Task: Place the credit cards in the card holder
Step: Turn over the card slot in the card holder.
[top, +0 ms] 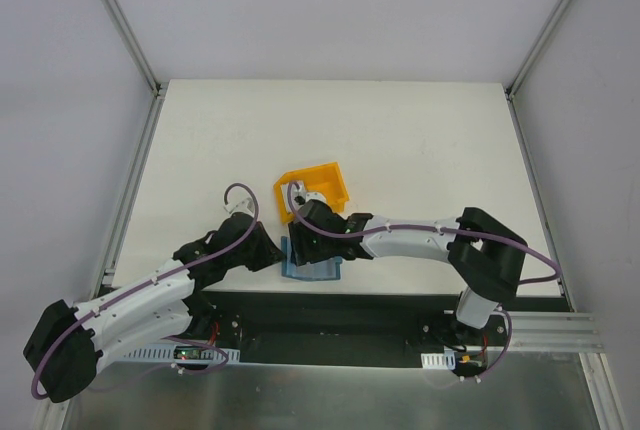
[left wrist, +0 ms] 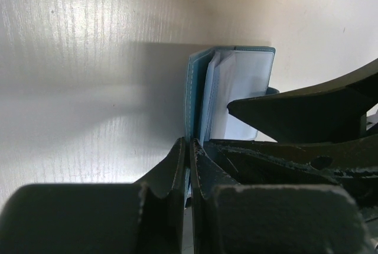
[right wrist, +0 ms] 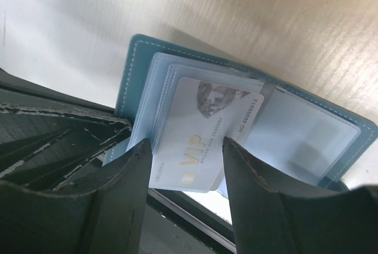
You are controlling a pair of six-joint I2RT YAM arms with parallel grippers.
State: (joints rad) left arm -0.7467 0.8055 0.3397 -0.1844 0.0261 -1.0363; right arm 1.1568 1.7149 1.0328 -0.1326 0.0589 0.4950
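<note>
The teal-blue card holder (top: 312,268) lies open near the table's front edge, its clear pockets fanned out (right wrist: 331,142). My left gripper (left wrist: 190,147) is shut on the edge of its cover (left wrist: 192,88), holding that flap upright. A pale credit card (right wrist: 201,136) printed "VIP" sits partly inside a pocket, its near end sticking out. My right gripper (right wrist: 188,159) straddles the pockets, this card partly between its open fingers. In the top view both grippers (top: 272,250) (top: 305,242) meet over the card holder, and the card is hidden there.
A yellow plastic bin (top: 318,188) stands just behind the card holder. The dark rail of the table's front edge (top: 380,302) runs right below it. My left fingers (right wrist: 59,130) show at the left of the right wrist view.
</note>
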